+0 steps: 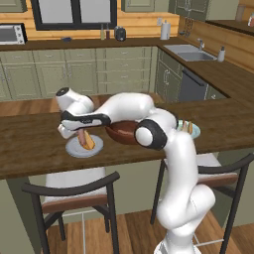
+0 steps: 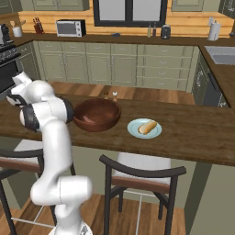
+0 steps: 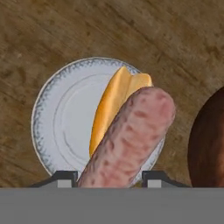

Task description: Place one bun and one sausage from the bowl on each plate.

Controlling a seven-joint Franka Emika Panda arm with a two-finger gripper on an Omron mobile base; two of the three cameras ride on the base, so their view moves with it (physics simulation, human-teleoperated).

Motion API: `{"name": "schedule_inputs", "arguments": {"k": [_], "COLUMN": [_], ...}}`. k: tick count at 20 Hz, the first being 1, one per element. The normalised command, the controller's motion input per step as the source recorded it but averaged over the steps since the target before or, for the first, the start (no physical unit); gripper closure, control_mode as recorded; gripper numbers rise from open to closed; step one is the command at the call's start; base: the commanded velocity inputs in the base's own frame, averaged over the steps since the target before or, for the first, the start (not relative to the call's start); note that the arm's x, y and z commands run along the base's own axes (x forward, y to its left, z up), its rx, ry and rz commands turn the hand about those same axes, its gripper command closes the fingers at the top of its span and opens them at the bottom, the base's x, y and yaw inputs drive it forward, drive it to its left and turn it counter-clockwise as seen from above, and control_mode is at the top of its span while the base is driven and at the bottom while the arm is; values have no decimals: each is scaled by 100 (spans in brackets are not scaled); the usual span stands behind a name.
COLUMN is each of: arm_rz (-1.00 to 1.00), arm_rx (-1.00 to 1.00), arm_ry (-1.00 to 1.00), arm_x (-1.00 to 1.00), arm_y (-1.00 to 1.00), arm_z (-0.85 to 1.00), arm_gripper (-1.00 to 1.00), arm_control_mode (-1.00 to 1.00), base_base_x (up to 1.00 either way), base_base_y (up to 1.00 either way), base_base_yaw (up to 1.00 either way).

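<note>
**Q:** Where are the food items and the dishes right now?

**A:** On the long dark wooden bench point(image 1: 30, 144) sits a small, flat, pale grey-white round plate point(image 3: 57, 113). A golden yellow-orange, finger-shaped bun point(image 3: 111, 105) lies on it, toward 3 o'clock of the plate's centre in the hand view. Directly above it, the gripper point(image 3: 107, 177) holds a slim pinkish-brown sausage point(image 3: 131, 140) with rounded ends. The jaws are closed partway around the sausage's lower part, and its free end points out over the bun. At 3 o'clock in that view, the rim of the large, deep, dark-brown wooden bowl point(image 2: 97, 114) shows. In the right base view, a second plate, pale blue-green point(image 2: 137, 133), lies at the bowl's 4 o'clock, near it, carrying another bun point(image 2: 148, 126); a sausage on it cannot be made out clearly.

**Q:** How would the sausage handle, and where is it best held?

**A:** It looks light, smooth and round, so it may roll or slip between the fingers. It seems fairly stiff, as the free end does not droop. A hold across its middle would balance best. Here the hold is nearer one end, so it could swing on release. It probably wants lowering alongside or onto the bun before letting go.

**Q:** Is any writing or branding readable?

**A:** None can be read on the plates, the bowl, the food or the robot.
</note>
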Motion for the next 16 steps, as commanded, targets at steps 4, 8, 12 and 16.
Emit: {"name": "schedule_inputs", "arguments": {"k": [4,8,12,16], "arm_rz": [0,0,0,3], "arm_rx": [-26,-13,-8,-3], "arm_ry": [12,16,15,7], "arm_x": [-3,45,60,23], "arm_y": [55,41,27,-6], "arm_z": [-35,-31,-32,-25], "arm_gripper": [100,100,100,100], "arm_control_mode": [-100,-100,-100,-100], "base_base_x": [0,0,0,0], "base_base_y": [0,0,0,0], "base_base_yaw": [0,0,0,0]}}
